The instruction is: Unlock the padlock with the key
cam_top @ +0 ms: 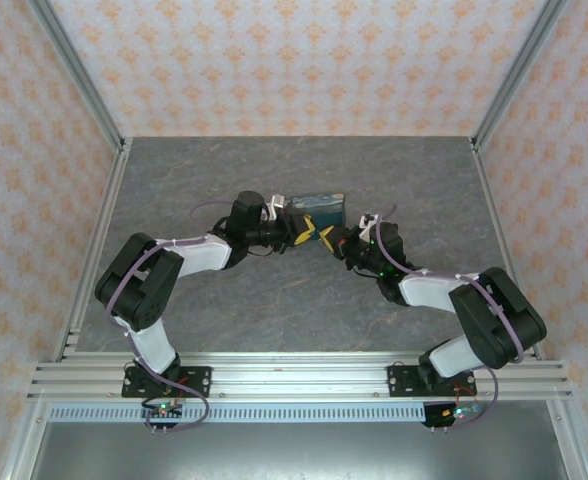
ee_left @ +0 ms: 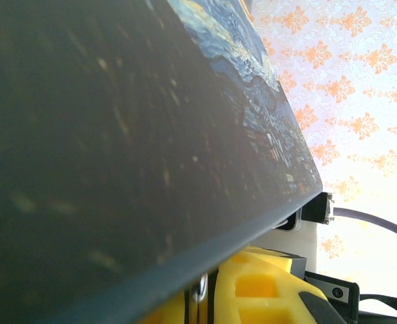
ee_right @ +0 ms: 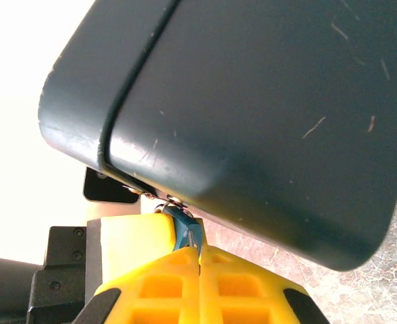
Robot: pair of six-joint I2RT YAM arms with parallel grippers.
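Observation:
The dark-blue tin stands mid-table and looms close in both wrist views. The tiny teal padlock hangs from a metal hasp at the tin's lower edge. My right gripper is shut on a thin sliver of pale metal, the key, whose tip meets the padlock. My left gripper comes in from the left, one of its fingers pressed against the padlock's side. In the left wrist view its jaws stand nearly together around a metal loop. The right gripper meets it tip to tip.
Both arms reach inward over the grey stone-patterned table, tips meeting just in front of the tin. Patterned walls with aluminium posts close in three sides. An aluminium rail holding the arm bases runs along the near edge.

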